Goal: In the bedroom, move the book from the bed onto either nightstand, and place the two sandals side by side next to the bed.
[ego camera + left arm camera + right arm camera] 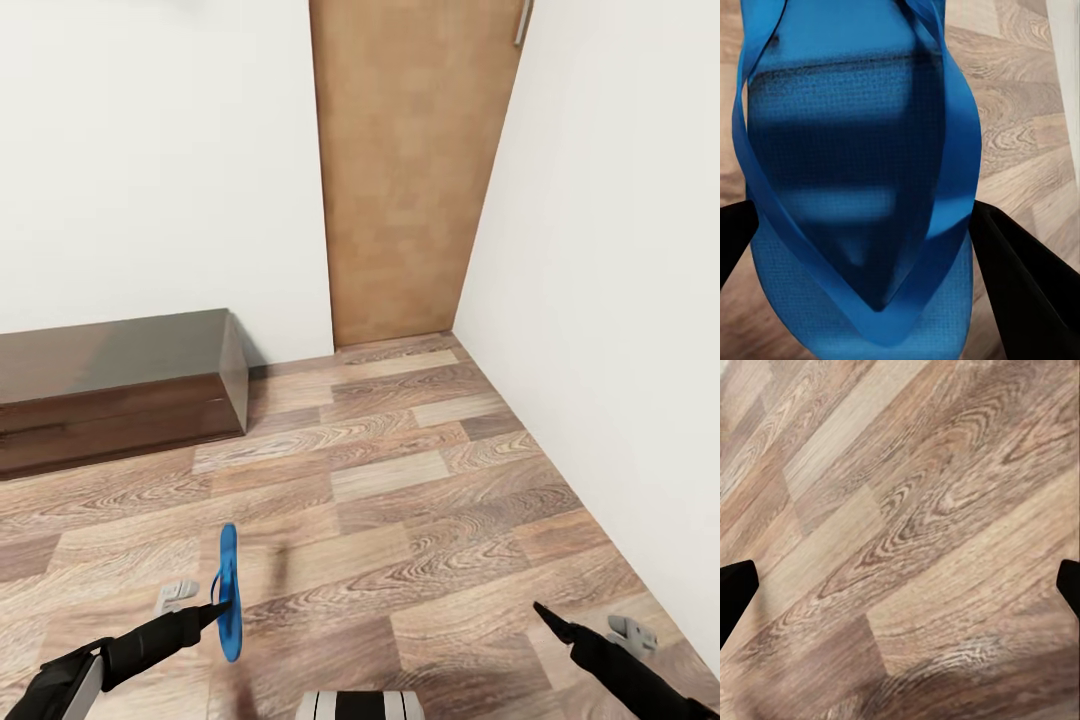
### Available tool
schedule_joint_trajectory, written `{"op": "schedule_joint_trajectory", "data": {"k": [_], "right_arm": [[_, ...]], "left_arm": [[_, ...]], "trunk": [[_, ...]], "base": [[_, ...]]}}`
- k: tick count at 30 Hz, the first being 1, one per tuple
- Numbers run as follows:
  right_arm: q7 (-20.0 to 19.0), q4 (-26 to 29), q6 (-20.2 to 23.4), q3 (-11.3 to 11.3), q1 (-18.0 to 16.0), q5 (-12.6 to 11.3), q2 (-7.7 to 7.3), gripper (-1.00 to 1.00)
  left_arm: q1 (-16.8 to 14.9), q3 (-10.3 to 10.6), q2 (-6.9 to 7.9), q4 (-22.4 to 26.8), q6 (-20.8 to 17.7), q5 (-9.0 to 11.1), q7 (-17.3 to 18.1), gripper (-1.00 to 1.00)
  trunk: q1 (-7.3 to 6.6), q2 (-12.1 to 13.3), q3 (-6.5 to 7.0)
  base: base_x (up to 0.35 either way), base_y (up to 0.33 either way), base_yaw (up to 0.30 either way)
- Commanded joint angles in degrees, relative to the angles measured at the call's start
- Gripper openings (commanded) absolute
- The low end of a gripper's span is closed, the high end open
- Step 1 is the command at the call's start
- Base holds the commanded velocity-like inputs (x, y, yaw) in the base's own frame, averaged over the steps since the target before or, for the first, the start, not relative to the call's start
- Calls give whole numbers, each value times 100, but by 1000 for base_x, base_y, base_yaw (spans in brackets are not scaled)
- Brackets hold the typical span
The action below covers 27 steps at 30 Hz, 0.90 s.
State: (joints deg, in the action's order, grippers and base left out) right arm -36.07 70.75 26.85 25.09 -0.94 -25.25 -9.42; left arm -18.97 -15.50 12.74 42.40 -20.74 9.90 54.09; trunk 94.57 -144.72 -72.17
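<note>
A bright blue sandal (230, 590) hangs edge-on above the wood-plank floor (400, 500), gripped by my left gripper (222, 607). In the left wrist view the sandal (855, 150) shows its straps and footbed, and the black fingers (1020, 285) stand on either side of its sole. My right gripper (545, 612) hovers over bare floor at the lower right. Its fingertips (735, 592) sit wide apart with nothing between them, so it is open. The other sandal, the book, the bed and the nightstands are out of view.
A long low dark brown bench (110, 385) runs along the white wall at the left. A plain brown door (410, 170) stands in the far corner. A white wall (620, 300) closes the right side. Open plank floor lies ahead.
</note>
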Motion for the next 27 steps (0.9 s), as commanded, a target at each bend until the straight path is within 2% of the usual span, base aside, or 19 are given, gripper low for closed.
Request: {"op": "schedule_joint_trajectory", "data": {"k": [1, 8, 11, 14, 17, 20, 26, 27], "right_arm": [[-7, 4, -7, 5, -3, -39, 1, 100], [-16, -119, -88, 5, -3, -52, 1, 100], [-21, -667, -62, 5, -3, -53, -2, 100], [-21, -1585, -64, 5, 4, -47, -11, 100], [-22, -2090, -73, 3, 5, -39, -18, 100], [-19, -2286, -91, -11, 6, 48, -13, 100], [-15, -2403, -124, -14, 6, 980, -8, 100], [-14, -2409, -134, -14, 6, 1045, -8, 100]], "left_arm": [[-2, -2, 0, -2, -53, 30, 14, -100], [-2, 0, 0, -3, -53, 30, 11, -100], [-2, -1, 0, -8, -53, 33, 13, -100], [-2, 2, 0, -11, -53, 37, 14, -100], [4, 4, 0, -60, -53, 38, 14, -100], [6, 1, 2, -254, -31, 27, 14, -100], [7, 5, 3, -681, 499, 15, 10, -100], [7, 7, 1, -694, 530, 14, 9, -100]], "trunk": [[-3, 0, 19], [-21, 9, 174], [-29, 13, 240], [-37, 17, 307], [-45, 21, 373], [-52, 25, 440], [-68, 33, 573], [-70, 35, 595]], "base": [[0, 0, 0], [0, 0, 0], [0, 0, 0], [0, 0, 0], [0, 0, 0], [0, 0, 0], [0, 0, 0], [0, 0, 0]]}}
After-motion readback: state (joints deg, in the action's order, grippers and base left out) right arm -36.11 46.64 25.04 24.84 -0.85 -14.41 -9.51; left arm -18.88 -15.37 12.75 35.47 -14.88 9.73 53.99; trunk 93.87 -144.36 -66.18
